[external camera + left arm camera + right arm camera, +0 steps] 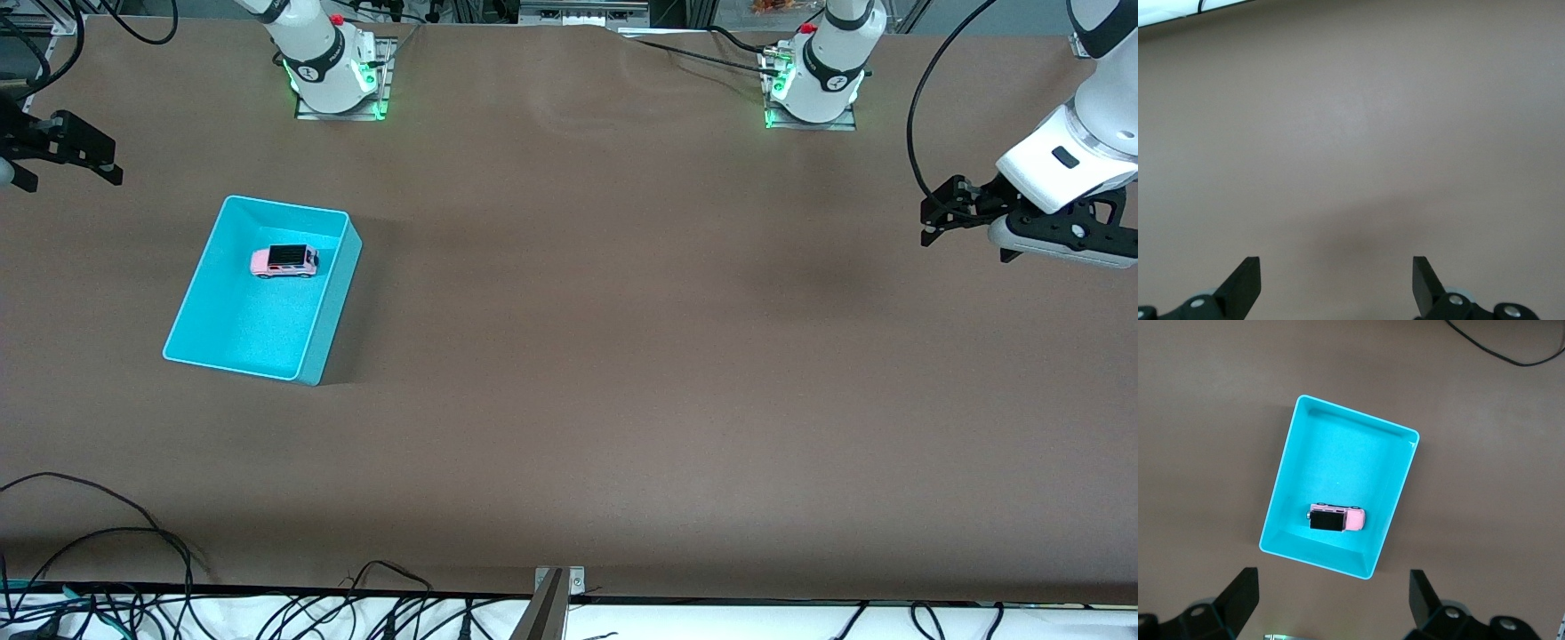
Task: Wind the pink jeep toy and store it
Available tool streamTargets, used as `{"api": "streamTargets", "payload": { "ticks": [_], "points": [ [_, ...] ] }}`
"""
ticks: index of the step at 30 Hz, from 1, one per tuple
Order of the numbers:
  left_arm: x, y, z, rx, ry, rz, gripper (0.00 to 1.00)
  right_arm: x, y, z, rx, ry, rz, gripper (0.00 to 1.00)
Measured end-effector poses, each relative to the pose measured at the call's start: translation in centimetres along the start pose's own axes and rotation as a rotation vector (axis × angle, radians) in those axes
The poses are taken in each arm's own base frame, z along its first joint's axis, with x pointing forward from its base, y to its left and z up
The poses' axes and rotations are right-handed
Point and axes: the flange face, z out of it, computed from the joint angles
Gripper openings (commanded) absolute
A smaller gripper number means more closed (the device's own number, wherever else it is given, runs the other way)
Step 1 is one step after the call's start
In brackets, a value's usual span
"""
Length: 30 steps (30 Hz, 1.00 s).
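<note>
The pink jeep toy [284, 261] [1337, 519] stands on its wheels inside the teal bin [258, 324] [1338, 463], in the part of the bin farther from the front camera. The bin sits toward the right arm's end of the table. My right gripper [73, 178] [1333, 593] hangs high over the table beside the bin, open and holding nothing. At the left arm's end, my left gripper [933, 222] [1337, 283] hovers over bare brown table, open and holding nothing.
Both arm bases [333, 76] [813, 84] stand along the table edge farthest from the front camera. Loose black cables [133, 533] lie by the nearest edge, beside a metal bracket [556, 587]. Brown tabletop [622, 356] stretches between the bin and the left gripper.
</note>
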Motion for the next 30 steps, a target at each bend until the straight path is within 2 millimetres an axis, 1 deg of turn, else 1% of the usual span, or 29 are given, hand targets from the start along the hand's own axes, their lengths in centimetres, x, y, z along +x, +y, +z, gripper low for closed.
{"api": "streamTargets", "payload": {
  "ticks": [13, 30],
  "points": [
    [0.0, 0.0, 0.1, 0.000, -0.001, 0.000, 1.00, 1.2, -0.3, 1.3, -0.005, -0.009, -0.005, 1.00],
    [0.1, 0.0, 0.1, 0.000, -0.001, 0.000, 1.00, 1.4, -0.5, 1.4, -0.005, -0.010, -0.009, 1.00]
  ]
}}
